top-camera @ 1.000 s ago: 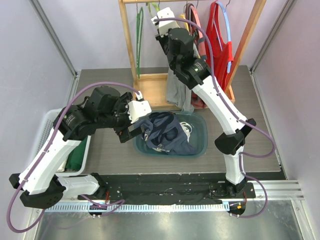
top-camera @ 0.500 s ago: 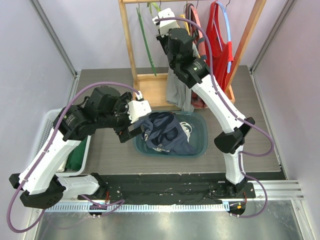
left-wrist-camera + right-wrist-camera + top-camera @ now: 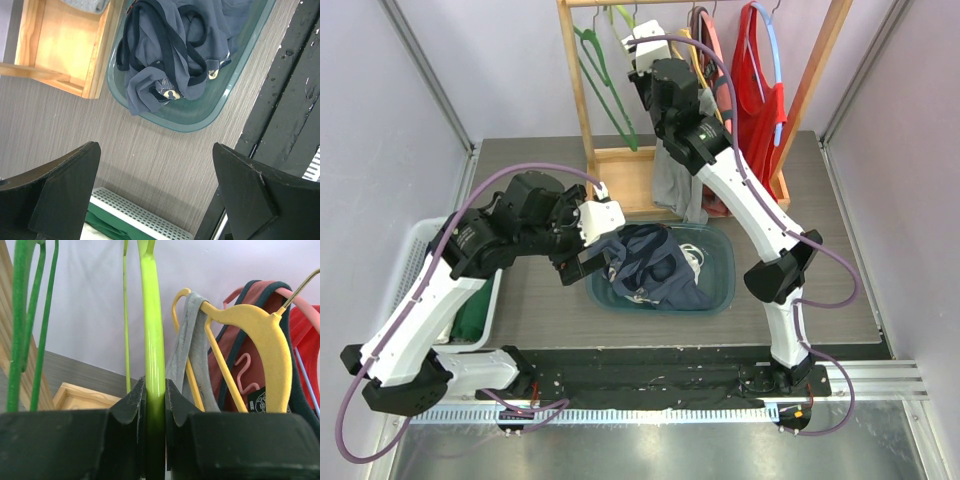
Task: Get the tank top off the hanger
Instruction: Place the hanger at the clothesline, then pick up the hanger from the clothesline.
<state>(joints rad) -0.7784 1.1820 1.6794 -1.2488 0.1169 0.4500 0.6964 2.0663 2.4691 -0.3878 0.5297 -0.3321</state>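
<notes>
Woodgrain tabletop [image 3: 150, 160], glossy lime hanger [image 3: 153, 330] pinched in right claw [image 3: 155, 386]

Grey tank top [image 3: 670, 190], seemingly half hidden behind right arm [image 3: 750, 200]

You get no readable text, brand or number in any view. The dark neck label [image 3: 258, 401] in the maroon tank top [image 3: 235, 347] carries pale print, too small to read. The tan tags [image 3: 170, 93] on the navy garment [image 3: 165, 45] in the teal tub [image 3: 200, 123] are illegible.
</notes>
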